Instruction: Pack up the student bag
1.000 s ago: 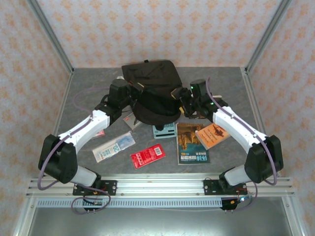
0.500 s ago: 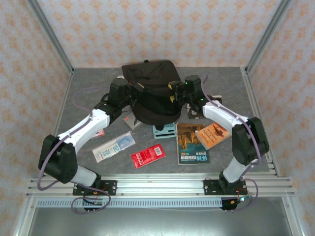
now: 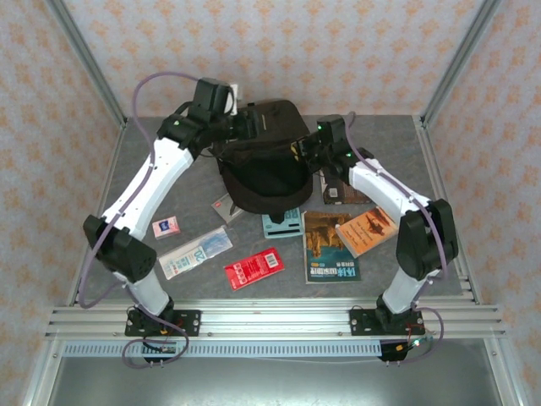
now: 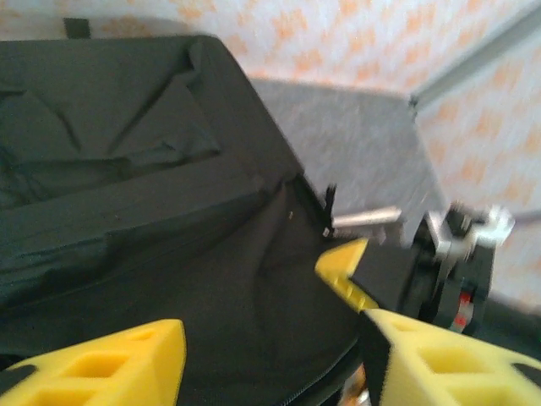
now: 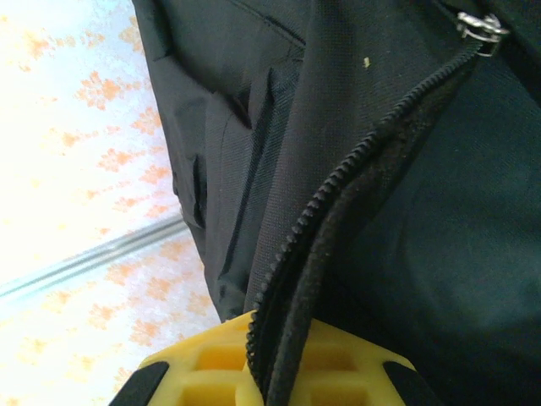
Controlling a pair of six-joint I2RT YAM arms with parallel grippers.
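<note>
The student bag, a big black backpack, lies at the back middle of the table with its mouth toward the arms. My left gripper hovers over the bag's top left. In the left wrist view, the gripper is open, its yellow fingers wide apart above the black fabric. My right gripper is at the bag's right rim. In the right wrist view, the gripper is shut on the bag's zipper edge, with the metal zipper pull farther along.
In front of the bag lie a teal box, a dark book, an orange book, a red packet, a clear pouch and a small card. Another book lies under the right arm.
My left arm has lifted from the bag's left side to above its top, and its gripper has opened. My right gripper has moved onto the bag's right rim and shut on the zipper edge.
</note>
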